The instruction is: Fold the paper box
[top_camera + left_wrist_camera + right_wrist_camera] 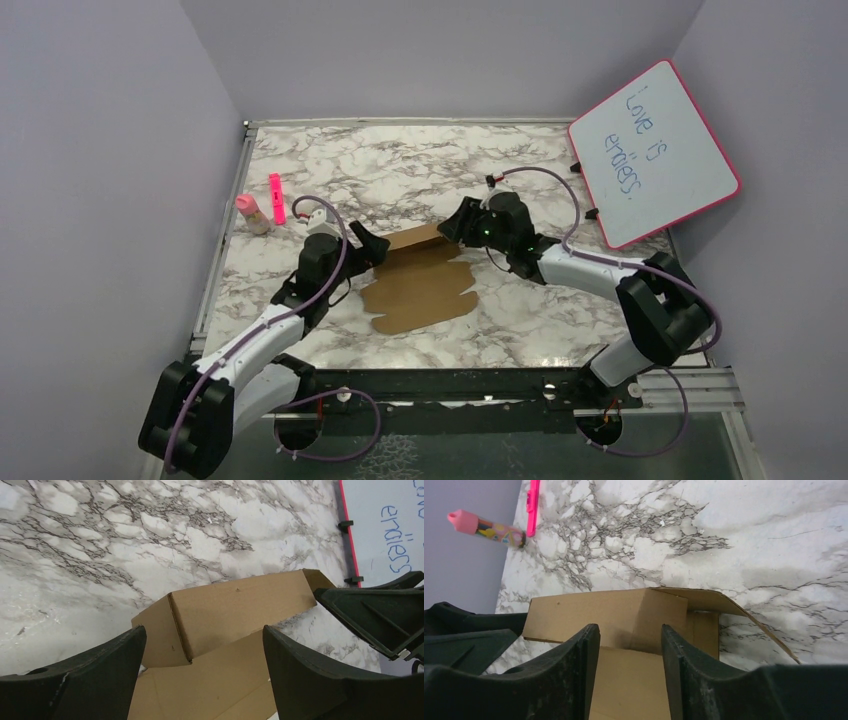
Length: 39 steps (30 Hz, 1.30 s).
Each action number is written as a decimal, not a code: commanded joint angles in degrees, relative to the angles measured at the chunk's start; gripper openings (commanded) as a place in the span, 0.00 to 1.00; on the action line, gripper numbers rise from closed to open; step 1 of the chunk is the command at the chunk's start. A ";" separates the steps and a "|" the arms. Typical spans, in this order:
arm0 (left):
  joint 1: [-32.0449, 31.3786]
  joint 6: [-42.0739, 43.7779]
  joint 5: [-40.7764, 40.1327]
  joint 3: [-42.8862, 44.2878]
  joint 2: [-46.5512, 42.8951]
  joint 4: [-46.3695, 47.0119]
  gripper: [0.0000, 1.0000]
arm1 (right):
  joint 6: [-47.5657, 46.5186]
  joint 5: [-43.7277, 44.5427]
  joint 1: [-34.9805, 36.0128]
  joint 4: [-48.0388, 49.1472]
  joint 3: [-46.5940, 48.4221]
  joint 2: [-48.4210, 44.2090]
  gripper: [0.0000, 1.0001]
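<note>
The paper box [425,290] is a brown cardboard sheet lying flat mid-table, with its far panel [415,238] folded up and standing. My left gripper [378,246] is open at the left end of that raised panel. In the left wrist view [202,645] the panel's end flap [160,635] and the flat sheet lie between its fingers. My right gripper [447,228] is open at the panel's right end. In the right wrist view [630,640] its fingers straddle the upright panel [594,615] without touching it. A side flap [709,600] sticks out to the right.
A pink-framed whiteboard [655,155] leans at the back right, also in the left wrist view [390,525]. A pink marker [277,197] and a pink-capped tube [250,213] lie at the back left, near the table's left edge.
</note>
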 commanded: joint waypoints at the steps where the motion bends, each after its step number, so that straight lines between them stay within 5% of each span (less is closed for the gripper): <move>1: -0.18 2.25 -7.21 3.00 -4.79 -8.46 0.89 | -2.82 -0.65 -1.70 1.02 -2.65 -5.34 0.56; 11: -0.18 9.52 -6.16 14.22 -3.25 -20.36 0.95 | -2.47 4.09 -2.73 5.28 -11.36 -9.34 0.58; 26: -4.55 27.10 10.47 45.09 25.07 -33.25 0.94 | -3.74 3.70 -2.73 21.08 -16.32 -0.38 0.45; 39: -8.26 34.40 13.82 50.07 35.62 -36.78 0.93 | -4.48 0.90 -2.73 27.31 -16.03 7.79 0.38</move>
